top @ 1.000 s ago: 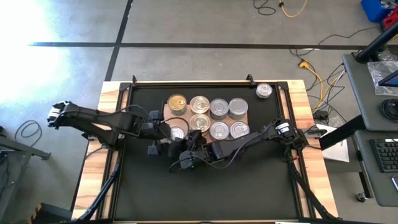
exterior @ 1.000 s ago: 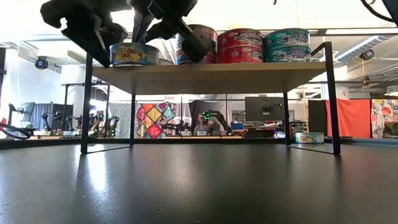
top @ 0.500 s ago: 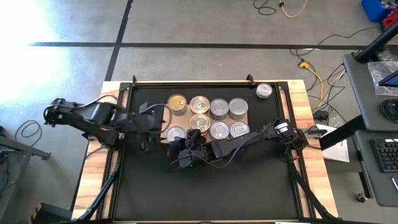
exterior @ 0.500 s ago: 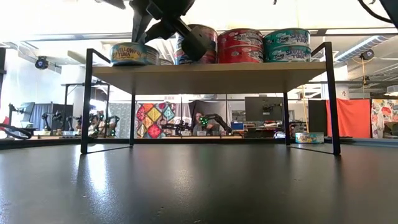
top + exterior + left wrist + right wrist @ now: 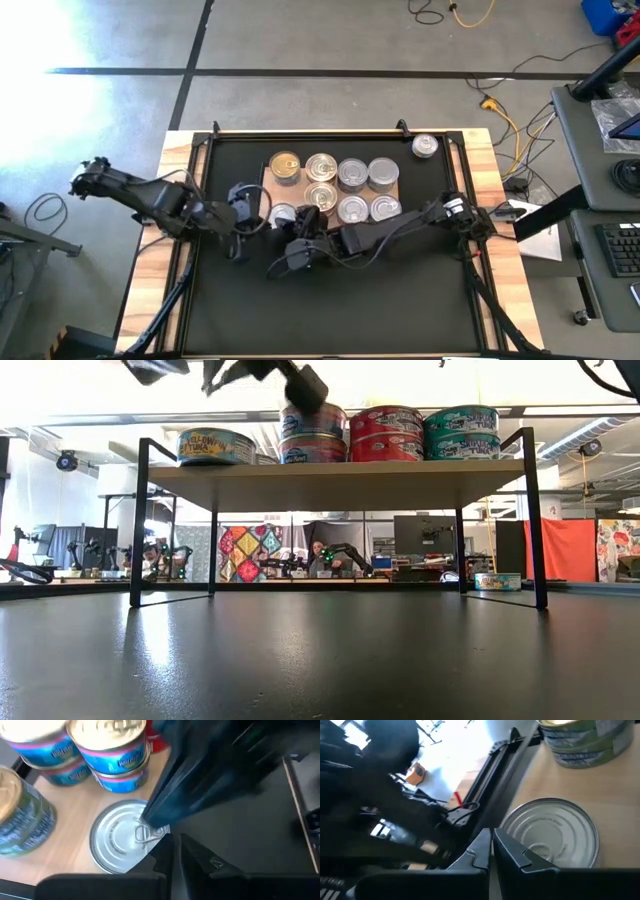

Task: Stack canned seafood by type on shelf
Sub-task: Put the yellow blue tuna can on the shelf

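Note:
The shelf (image 5: 400, 480) is a pale board on black legs standing on the black mat. On it sit several tins of canned seafood (image 5: 352, 190), some stacked in twos (image 5: 388, 433). A single silver-lidded tin (image 5: 122, 836) rests on the board's near left corner (image 5: 283, 213). My left gripper (image 5: 176, 851) is shut and empty, just left of that tin and above it (image 5: 256, 212). My right gripper (image 5: 492, 845), also shut and empty, hovers in front of the same tin (image 5: 300, 224), above shelf height (image 5: 300, 380).
One more tin (image 5: 425, 146) sits on the mat at the far right, off the shelf (image 5: 497, 581). The shelf's black legs (image 5: 138, 525) stand on the mat (image 5: 330, 300), which is bare on its near half. The room beyond holds benches and other robot arms.
My left gripper has let go of the near-left tin, drawn back from it toward the table's left edge, risen and shut. My right gripper has risen a little in front of the shelf, still shut. The tins have not moved.

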